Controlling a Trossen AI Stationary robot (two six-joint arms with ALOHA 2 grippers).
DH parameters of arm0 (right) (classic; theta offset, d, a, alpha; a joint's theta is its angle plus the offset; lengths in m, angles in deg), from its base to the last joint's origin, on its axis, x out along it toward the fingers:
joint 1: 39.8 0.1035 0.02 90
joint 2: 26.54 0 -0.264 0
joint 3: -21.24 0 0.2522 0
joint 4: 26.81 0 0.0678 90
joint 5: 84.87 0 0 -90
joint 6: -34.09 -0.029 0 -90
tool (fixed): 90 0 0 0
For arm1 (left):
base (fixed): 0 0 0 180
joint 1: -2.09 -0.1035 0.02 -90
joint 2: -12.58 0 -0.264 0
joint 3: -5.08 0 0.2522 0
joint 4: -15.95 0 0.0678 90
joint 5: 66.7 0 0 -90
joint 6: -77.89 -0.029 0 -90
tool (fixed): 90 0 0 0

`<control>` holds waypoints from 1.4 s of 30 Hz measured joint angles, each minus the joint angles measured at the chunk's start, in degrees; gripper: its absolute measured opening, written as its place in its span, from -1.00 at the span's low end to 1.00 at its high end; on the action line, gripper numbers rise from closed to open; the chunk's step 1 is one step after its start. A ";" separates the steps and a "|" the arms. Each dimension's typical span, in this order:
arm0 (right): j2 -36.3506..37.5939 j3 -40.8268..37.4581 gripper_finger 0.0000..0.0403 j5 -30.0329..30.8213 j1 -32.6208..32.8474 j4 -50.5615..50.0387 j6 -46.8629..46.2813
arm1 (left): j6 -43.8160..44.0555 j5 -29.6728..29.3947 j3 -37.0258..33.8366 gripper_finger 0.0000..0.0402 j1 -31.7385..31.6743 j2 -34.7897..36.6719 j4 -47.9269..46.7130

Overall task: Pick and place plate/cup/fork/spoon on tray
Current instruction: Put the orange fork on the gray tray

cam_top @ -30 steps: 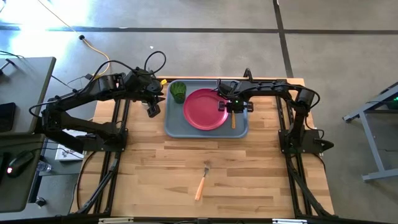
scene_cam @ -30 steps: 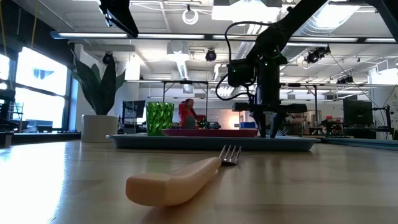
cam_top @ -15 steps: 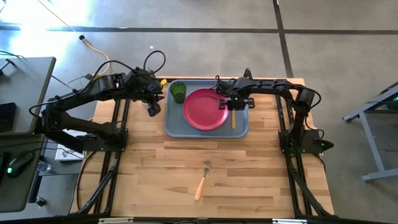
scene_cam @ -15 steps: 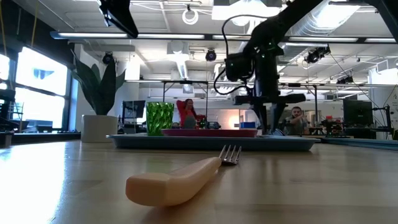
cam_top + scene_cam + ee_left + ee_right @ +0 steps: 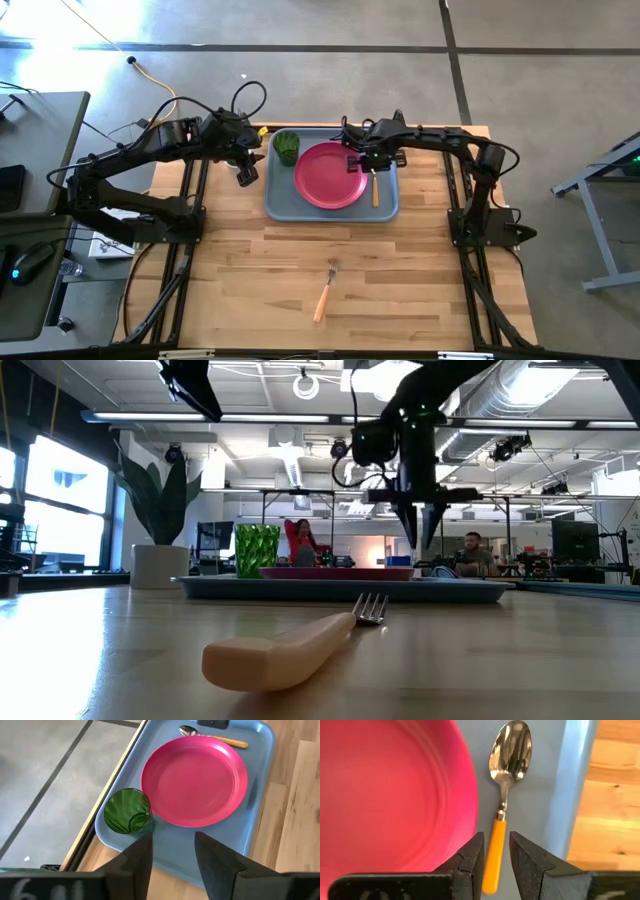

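Right hand [image 5: 495, 857], slightly parted and empty above the orange-handled silver spoon [image 5: 504, 800], could nudge the round pink-red plate [image 5: 390, 795] leaving for the orange-handled fork [image 5: 324, 290] on the table [image 5: 400, 290].

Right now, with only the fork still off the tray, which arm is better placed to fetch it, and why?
Probably the left. The fork lies on the table, slightly nearer that arm's side; the right end effector hangs open above the spoon on the tray. The left end effector waits beside the tray's left side.
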 joint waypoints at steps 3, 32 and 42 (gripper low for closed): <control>0.00 3.45 -0.59 1.47 1.94 -4.05 -0.59 | 2.41 0.63 0.00 -0.24 0.00 0.00 0.00; 1.07 43.84 -0.59 19.21 11.55 -26.82 24.35 | 41.74 12.61 0.00 -0.22 12.36 0.00 6.53; 2.47 50.79 -0.59 18.93 11.42 -26.04 33.60 | 51.69 11.89 0.07 -0.22 19.79 -2.62 21.07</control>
